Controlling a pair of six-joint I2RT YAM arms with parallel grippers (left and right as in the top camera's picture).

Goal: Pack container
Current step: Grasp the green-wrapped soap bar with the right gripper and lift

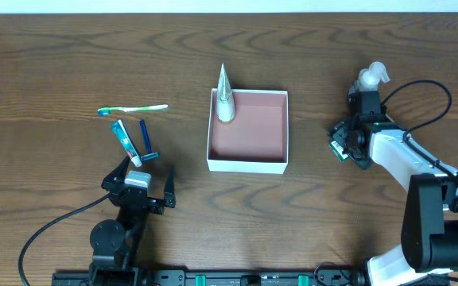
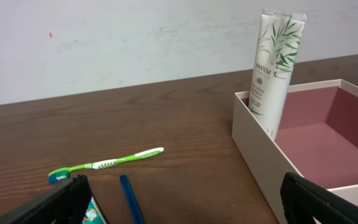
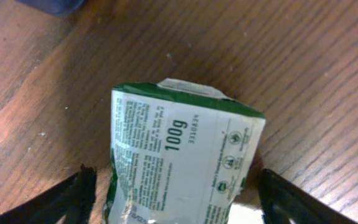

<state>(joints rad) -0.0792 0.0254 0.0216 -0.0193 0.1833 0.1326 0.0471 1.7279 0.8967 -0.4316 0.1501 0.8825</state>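
Overhead: square white cardboard container [image 1: 247,164] holds upright tapered tube [image 1: 224,95].

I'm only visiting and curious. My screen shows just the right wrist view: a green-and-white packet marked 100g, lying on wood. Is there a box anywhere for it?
Observer: Yes. The overhead view shows a square white container in the middle of the table, apart from your packet.
Operator: Is anything inside it?
Observer: One Pantene tube, standing in a corner.
Operator: Is anything else lying about?
Observer: A green toothbrush lies outside the box, not yet packed.
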